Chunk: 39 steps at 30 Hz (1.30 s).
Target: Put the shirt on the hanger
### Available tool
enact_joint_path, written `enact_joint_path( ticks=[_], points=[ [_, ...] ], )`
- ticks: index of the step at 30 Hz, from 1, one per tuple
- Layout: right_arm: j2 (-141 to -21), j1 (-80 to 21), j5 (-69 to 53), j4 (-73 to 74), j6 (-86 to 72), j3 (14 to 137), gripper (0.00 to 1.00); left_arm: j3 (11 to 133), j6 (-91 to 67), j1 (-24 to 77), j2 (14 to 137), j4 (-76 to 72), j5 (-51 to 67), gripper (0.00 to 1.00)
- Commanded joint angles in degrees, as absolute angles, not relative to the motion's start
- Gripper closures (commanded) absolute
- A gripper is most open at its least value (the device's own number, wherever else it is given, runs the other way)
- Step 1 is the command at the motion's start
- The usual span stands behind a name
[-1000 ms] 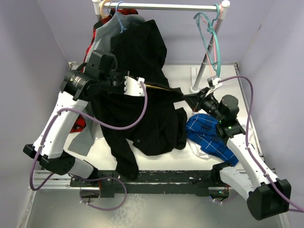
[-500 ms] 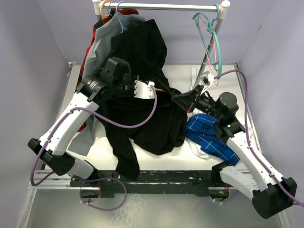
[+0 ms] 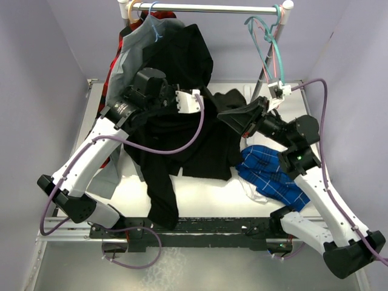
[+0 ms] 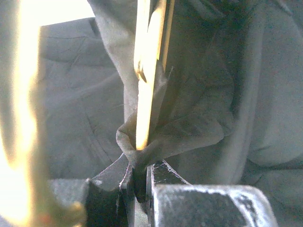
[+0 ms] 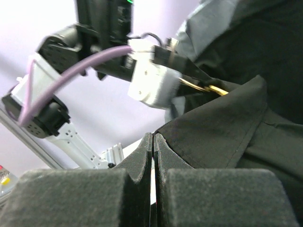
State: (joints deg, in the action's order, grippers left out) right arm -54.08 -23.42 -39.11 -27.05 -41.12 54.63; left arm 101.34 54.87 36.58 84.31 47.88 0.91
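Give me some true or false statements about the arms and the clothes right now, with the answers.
The left gripper pinches the yellow hanger together with cloth of the black shirt. True.
A teal hanger hangs on the rail. True.
The right gripper is wide open. False: it is shut on an edge of the black shirt.
The blue-checked shirt hangs on the rail. False: it lies on the table.

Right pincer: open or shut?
Shut on the shirt: right pincer jaws meet, black fabric edge pinched at their tips.
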Motion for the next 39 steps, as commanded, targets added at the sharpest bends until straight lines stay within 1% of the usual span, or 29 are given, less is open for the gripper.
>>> enact_joint_path(
  ticks=[1, 3, 6, 10, 15, 18, 20, 21, 22, 24, 29, 35, 39],
  points=[
    [-51.27, -25.34, -43.15, -31.42, -42.69, 60.5, 1.0, 102.72, 51.76, 36.4, 85.64, 38.27, -6.07, 1.0],
    [-50.59, -25.61, -42.61, -29.89, -41.56, 58.92, 1.0, 104.98, 50.53, 36.36, 85.61, 38.49, -5.33, 1.0],
    [-50.04, -26.7, -42.07, -33.58, -43.24, 52.17, 1.0, 108.43, 48.3, 36.43, 85.32, 39.57, -3.62, 1.0],
    [-51.88, -31.91, -38.53, -36.88, -42.62, 47.34, 1.0, 112.19, 44.87, 36.41, 84.72, 43.29, 2.13, 1.0],
    [-54.59, -35.89, -33.11, -32.1, -35.67, 48.31, 1.0, 115.82, 44.19, 36.39, 83.41, 50.41, 12.41, 1.0],
    [-52.81, -35.95, -29.46, -25.77, -29.45, 51.37, 0.94, 116.75, 48.4, 36.39, 82.62, 58.33, 18.86, 1.0],
    [-50.5, -35.95, -25.35, -20.34, -24.53, 53.71, 0.95, 116.34, 51.25, 36.37, 81.87, 62.47, 21.3, 1.0],
    [-49.58, -35.87, -23.21, -17.44, -22.33, 54.83, 0.97, 115.84, 52.74, 36.41, 81.3, 64.16, 21.85, 1.0],
    [-48.88, -35.89, -20.86, -14.2, -20.68, 56.03, 1.0, 115.14, 54.07, 36.33, 80.78, 65.4, 21.92, 1.0],
    [-47.88, -35.95, -18.83, -10.17, -18.22, 58.16, 1.0, 113.98, 55.93, 36.37, 79.85, 67.55, 21.13, 1.0],
    [-47.54, -35.95, -21.0, -6.75, -17.68, 60.14, 1.0, 112.39, 55.26, 36.31, 77.57, 64.59, 15.73, 1.0],
    [-47.19, -35.95, -25.66, -9.66, -22.04, 56.0, 1.0, 112.48, 50.46, 36.25, 76.87, 54.63, 8.74, 1.0],
    [-47.32, -36.31, -26.72, -12.1, -24.06, 53.76, 1.0, 112.59, 47.72, 36.24, 77.14, 50.7, 7.92, 1.0]
  ],
)
